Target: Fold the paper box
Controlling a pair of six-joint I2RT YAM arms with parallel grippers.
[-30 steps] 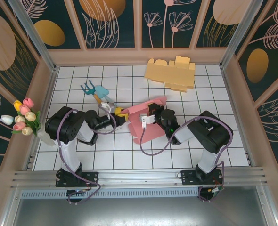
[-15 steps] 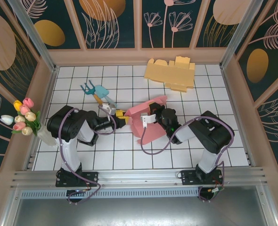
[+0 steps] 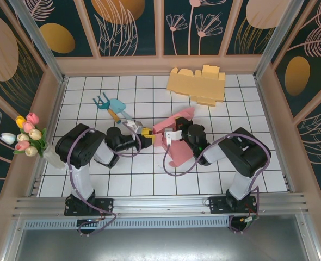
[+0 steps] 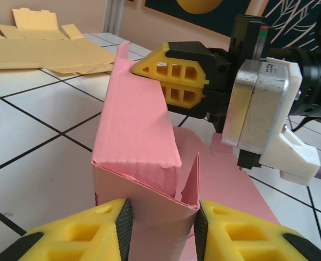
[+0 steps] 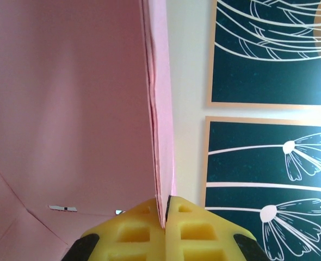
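Observation:
The pink paper box [image 3: 179, 153] lies partly folded in the middle of the white tiled table, held between both arms. My left gripper [image 3: 148, 134] reaches in from the left. In the left wrist view its yellow fingers [image 4: 84, 231] press on both sides of the box's folded-up end [image 4: 136, 125], shut on it. My right gripper [image 3: 167, 132] comes from the right and is shut on a thin upright pink wall [image 5: 159, 109]. Across the box, the left wrist view has the right gripper's yellow fingertips [image 4: 174, 76] at the top edge.
A flat yellow cardboard blank [image 3: 197, 84] lies at the back of the table. A teal garden tool [image 3: 110, 105] rests left of the box. A vase of tulips [image 3: 29, 136] stands at the left wall. Patterned walls enclose the table.
The left gripper has moved right and narrowed onto the box's end. The pink box has been pushed together, standing narrower and more upright. The right gripper keeps its pinch.

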